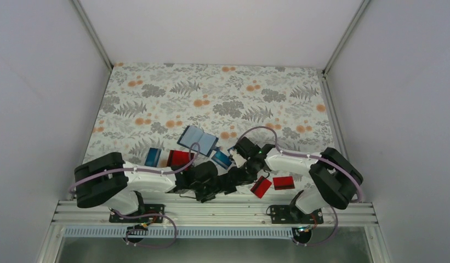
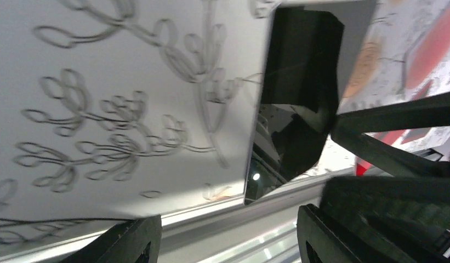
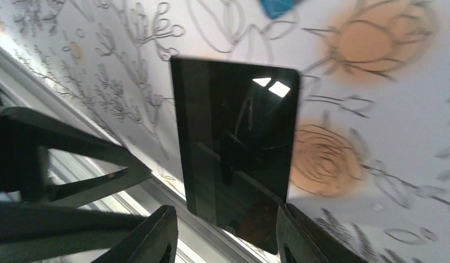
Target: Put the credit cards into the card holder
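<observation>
A black credit card [image 3: 236,142] shows a glossy, mirror-smooth plastic face, catching two bright glints and faint hairline scratches. The right end effector [image 3: 227,233] at its lower edge is matt black plastic, with a dull sheen along its edges. The tabletop [image 1: 211,93] wears a matt floral-printed covering, seemingly cloth. Along its near edge runs a rail [image 1: 211,211] of brushed silvery metal. The red credit cards [image 1: 283,182] look smooth and plastic.
</observation>
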`<state>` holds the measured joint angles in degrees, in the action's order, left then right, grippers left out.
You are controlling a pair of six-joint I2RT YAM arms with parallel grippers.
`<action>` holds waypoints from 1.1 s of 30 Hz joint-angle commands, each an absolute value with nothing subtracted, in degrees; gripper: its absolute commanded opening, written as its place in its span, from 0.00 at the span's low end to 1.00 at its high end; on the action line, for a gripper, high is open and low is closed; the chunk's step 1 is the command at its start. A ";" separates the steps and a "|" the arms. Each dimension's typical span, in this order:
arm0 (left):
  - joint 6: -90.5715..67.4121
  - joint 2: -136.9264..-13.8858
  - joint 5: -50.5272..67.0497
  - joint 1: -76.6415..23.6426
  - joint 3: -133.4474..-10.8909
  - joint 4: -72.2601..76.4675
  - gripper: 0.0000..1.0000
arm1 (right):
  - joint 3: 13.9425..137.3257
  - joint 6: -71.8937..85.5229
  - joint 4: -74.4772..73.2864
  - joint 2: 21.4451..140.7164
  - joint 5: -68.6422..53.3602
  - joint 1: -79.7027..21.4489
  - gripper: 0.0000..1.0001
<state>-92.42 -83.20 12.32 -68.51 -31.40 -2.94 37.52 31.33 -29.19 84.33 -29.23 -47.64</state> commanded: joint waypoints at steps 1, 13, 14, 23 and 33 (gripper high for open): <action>-92.90 -83.26 10.20 -68.48 -27.96 5.55 0.62 | 35.95 33.24 -26.59 88.40 -29.61 -50.46 0.47; -90.12 -78.24 4.98 -68.19 -25.89 5.35 0.61 | 40.68 35.22 -30.94 85.41 -21.87 -51.63 0.47; -89.49 -77.74 4.04 -68.12 -26.66 2.45 0.60 | 41.32 35.83 -31.45 84.34 -20.40 -51.44 0.48; -88.64 -77.17 3.95 -68.17 -25.53 3.10 0.60 | 45.88 35.54 -28.59 88.64 -17.05 -49.40 0.50; -88.06 -77.88 4.18 -67.77 -23.57 6.79 0.60 | 42.99 34.33 -25.67 92.63 -23.27 -50.14 0.42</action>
